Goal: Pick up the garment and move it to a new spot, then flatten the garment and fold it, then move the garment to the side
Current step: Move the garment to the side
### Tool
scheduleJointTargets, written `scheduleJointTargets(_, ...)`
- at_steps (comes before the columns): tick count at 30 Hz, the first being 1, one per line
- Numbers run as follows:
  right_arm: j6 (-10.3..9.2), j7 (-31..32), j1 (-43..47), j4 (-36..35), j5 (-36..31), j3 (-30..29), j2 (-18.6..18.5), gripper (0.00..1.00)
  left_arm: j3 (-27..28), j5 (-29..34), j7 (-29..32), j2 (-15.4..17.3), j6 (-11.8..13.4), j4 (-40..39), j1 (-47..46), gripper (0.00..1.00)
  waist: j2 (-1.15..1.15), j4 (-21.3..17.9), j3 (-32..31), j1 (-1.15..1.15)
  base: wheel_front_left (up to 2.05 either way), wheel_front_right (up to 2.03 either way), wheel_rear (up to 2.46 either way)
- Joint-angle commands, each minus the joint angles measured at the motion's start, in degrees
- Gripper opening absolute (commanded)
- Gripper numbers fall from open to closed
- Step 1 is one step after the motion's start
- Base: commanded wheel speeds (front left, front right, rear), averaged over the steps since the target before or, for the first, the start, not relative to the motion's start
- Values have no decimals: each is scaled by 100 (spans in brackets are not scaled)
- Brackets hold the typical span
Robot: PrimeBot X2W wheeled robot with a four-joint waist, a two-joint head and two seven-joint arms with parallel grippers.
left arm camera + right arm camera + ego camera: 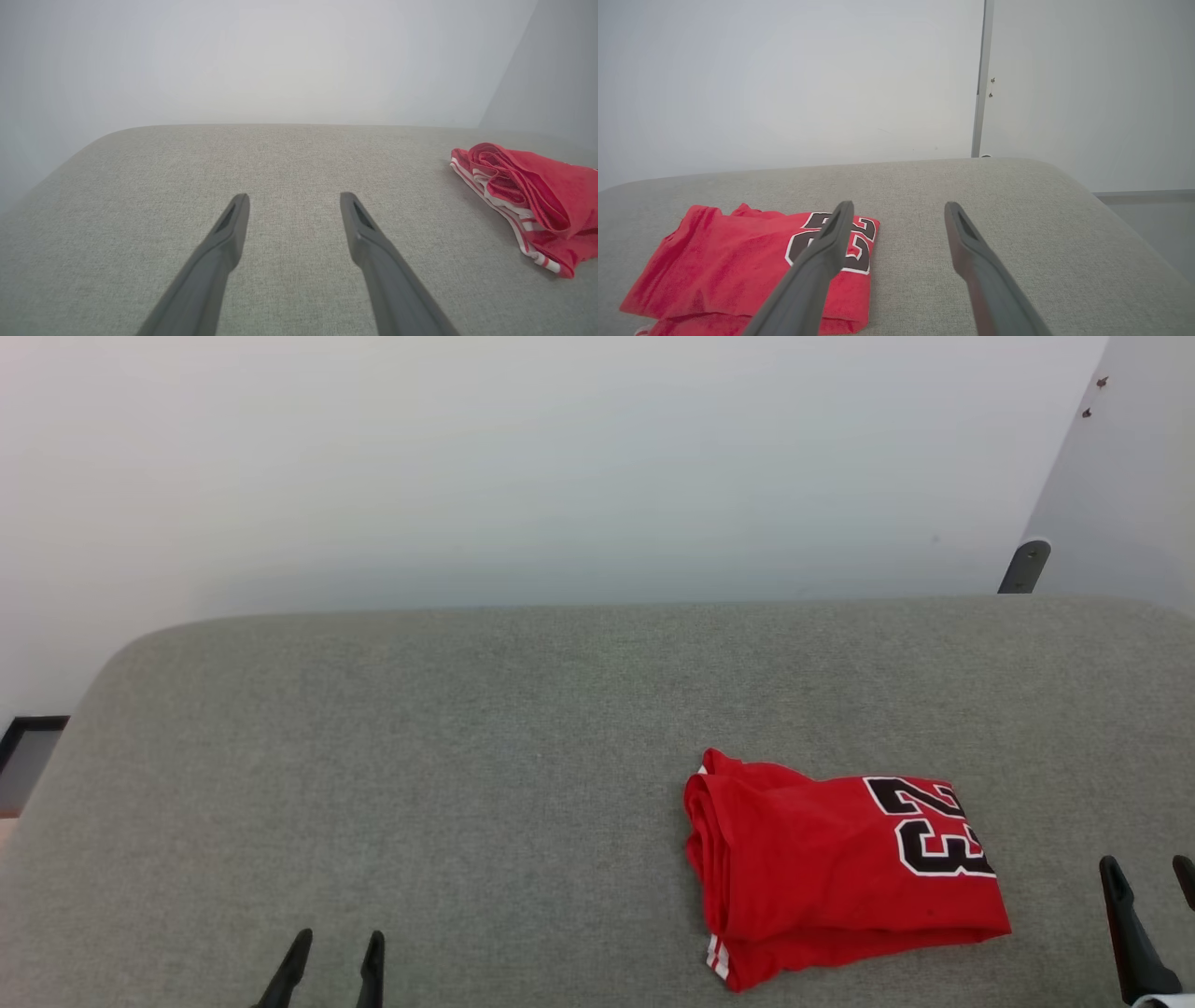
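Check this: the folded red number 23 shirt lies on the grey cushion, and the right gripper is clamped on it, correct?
No. The head view shows the right gripper open, clear of the garment, which does lie folded on the grey cushion.

Your left gripper [338, 941] sits low at lower left, fingers parted, holding nothing. Your right gripper [1146, 866], partly cut by the frame edge, appears equally spread. Both point forward.
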Motion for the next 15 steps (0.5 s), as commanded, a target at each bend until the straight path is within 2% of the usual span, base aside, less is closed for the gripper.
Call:
scheduleJointTargets(1,-2,8,76,-45,-18,-55,34,100,16,26,3,-15,-13,-15,69,100,0,8,11,0,0,0,0)
scheduleJointTargets(15,-2,109,38,-194,-93,-105,147,100,-24,40,3,3,-13,-48,-15,100,0,39,-15,0,0,0,0)
